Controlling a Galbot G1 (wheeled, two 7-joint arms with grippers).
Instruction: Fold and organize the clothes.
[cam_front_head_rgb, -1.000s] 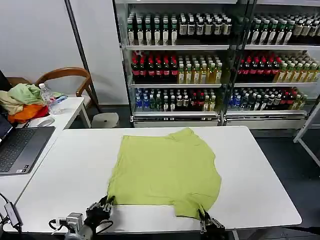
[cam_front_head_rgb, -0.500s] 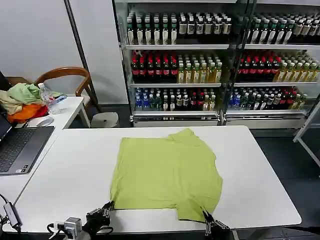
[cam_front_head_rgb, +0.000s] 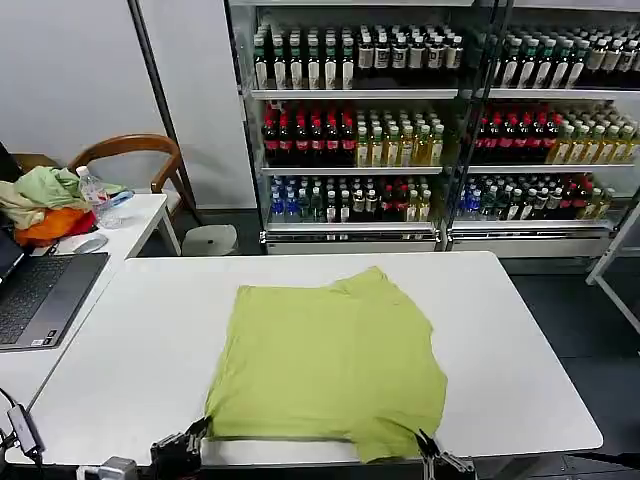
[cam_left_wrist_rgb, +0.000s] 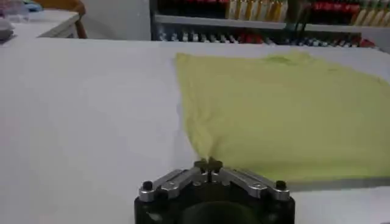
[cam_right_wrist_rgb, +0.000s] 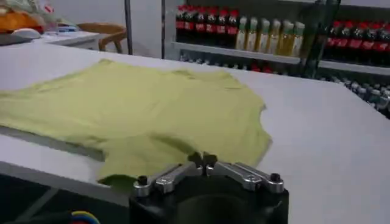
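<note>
So I've got the plain lime-green short-sleeved cotton T-shirt (cam_front_head_rgb: 330, 365) spread flat in the middle of the white rectangular table (cam_front_head_rgb: 120, 370), collar end toward 3 o'clock and the hem on the left at 9 o'clock. My left gripper (cam_left_wrist_rgb: 209, 164) is at about 7 o'clock off the shirt, fingers pinched together on the near-left hem corner; you can see the cloth pulled up into a little peak where it runs into the tips. My right gripper (cam_right_wrist_rgb: 203, 160) is at about 5 o'clock, fingers closed too, tips right on the near sleeve, which droops over the table edge; I'd say it has the cloth. Handling-wise this thing is light, thin and totally floppy, no stiffness at all, so it's going to sag and drape between my two hold points and probably drag a bit on the tabletop instead of sliding clean. The near hem corner and near sleeve seem like the right places to hold, since a grab in the middle would just bunch it up. Risk as I see it: pinching only a sliver of fabric and having it slip out mid-lift, or the two sides going uneven and the fold coming out crooked.
</note>
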